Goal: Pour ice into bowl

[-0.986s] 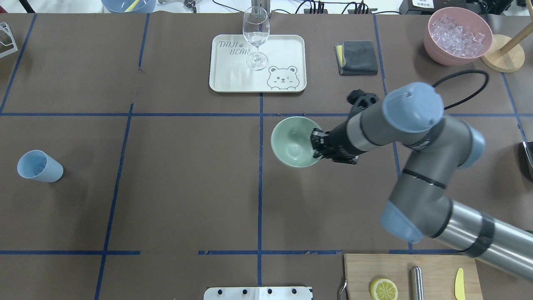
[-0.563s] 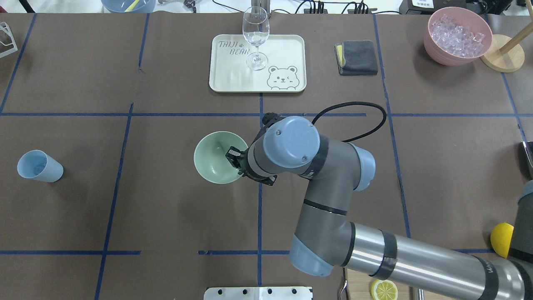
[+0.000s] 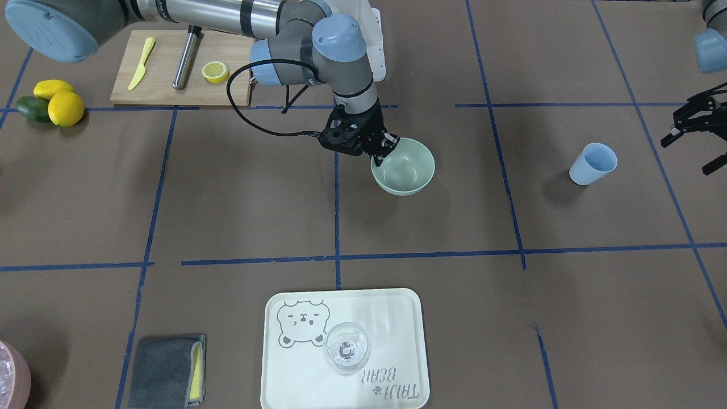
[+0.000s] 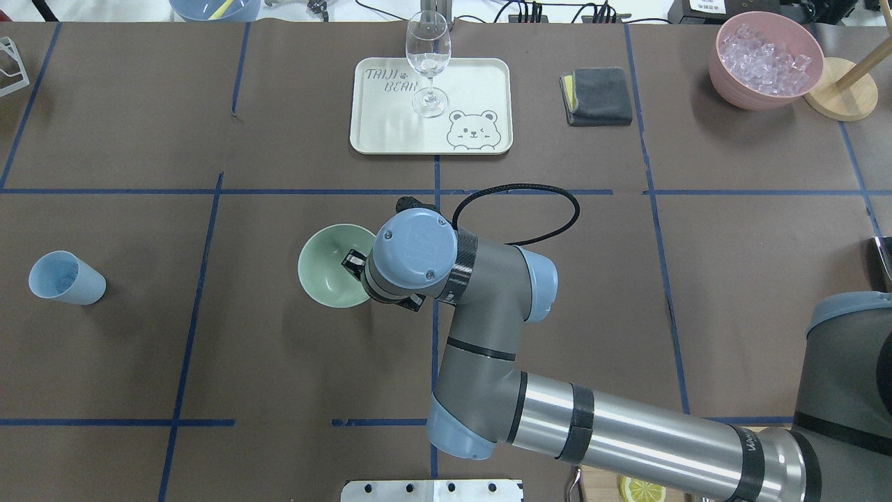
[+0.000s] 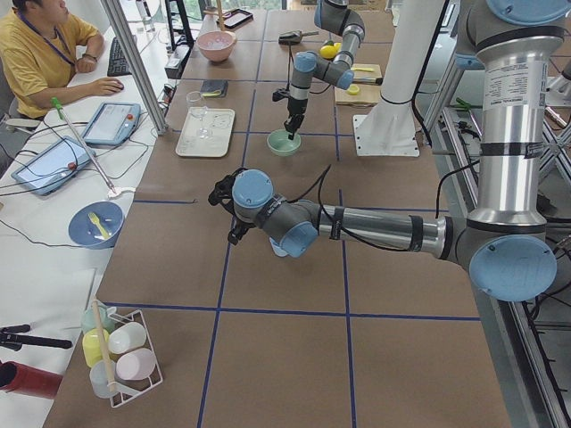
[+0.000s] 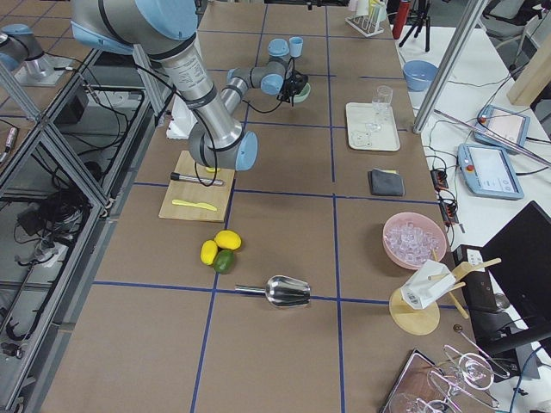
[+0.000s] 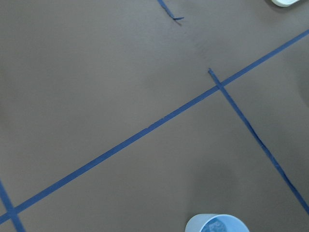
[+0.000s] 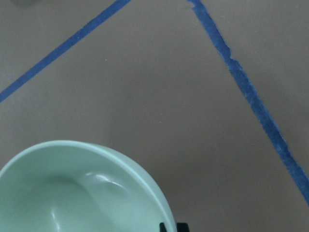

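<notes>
Overhead exterior view has the right claw [image 4: 354,263] closed on the rim of the bowl [image 4: 327,268], one finger inside the wall and one outside, on the side of the bowl nearest the arm. The pale green bowl sits upright just left of the counter's middle blue tape line, its inside smooth and bare; whether it rests on the counter [image 4: 279,362] or hangs just clear of it cannot be told. The right wrist view looks down past the bowl's rim [image 8: 120,162], with a dark fingertip [image 8: 169,227] showing at the bottom edge against the outer wall. In the exterior front-facing view the left claw [image 3: 686,154] hangs at the frame's edge with its fingers spread wide and nothing between them, near the blue cup [image 3: 592,163] but not touching it. That cup stands upright, well apart from the bowl. The left wrist view catches only its mouth, where dim glassy lumps that seem to be the ice [image 7: 217,226] lie inside. A pink container [image 4: 728,77] heaped with clear cubes stands at the far right corner.
</notes>
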`<state>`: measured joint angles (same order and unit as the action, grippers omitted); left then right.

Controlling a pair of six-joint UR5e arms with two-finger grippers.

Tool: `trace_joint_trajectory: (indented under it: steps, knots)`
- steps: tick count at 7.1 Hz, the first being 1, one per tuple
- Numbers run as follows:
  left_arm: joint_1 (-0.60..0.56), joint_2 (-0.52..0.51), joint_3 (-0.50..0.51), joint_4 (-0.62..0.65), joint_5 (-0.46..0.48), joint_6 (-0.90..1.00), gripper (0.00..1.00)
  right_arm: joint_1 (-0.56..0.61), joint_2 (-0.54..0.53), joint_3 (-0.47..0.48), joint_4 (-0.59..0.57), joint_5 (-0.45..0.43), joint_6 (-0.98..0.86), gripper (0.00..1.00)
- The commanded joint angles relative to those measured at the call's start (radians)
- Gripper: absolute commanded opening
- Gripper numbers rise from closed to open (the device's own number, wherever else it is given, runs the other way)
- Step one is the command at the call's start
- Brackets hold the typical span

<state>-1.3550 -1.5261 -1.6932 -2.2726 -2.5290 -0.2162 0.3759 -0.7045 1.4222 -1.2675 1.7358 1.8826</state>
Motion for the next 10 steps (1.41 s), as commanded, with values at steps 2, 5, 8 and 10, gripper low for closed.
trace_joint_trajectory:
  steps: [2,5,8,10]
  knots:
    - [0.113,0.108,-0.013,-0.359,0.402,-0.279,1.0,-0.002,-0.003,0.001,-0.001,0.004,0.0,1.0]
    - [0.174,0.176,-0.135,-0.369,0.553,-0.472,1.0,0.052,-0.239,0.327,0.0,0.027,-0.007,1.0]
    - [0.385,0.328,-0.232,-0.501,0.891,-0.694,0.99,0.159,-0.3,0.386,-0.003,0.076,-0.051,1.0]
    - [0.55,0.438,-0.229,-0.629,1.127,-0.866,0.98,0.216,-0.308,0.385,-0.004,0.086,-0.097,1.0]
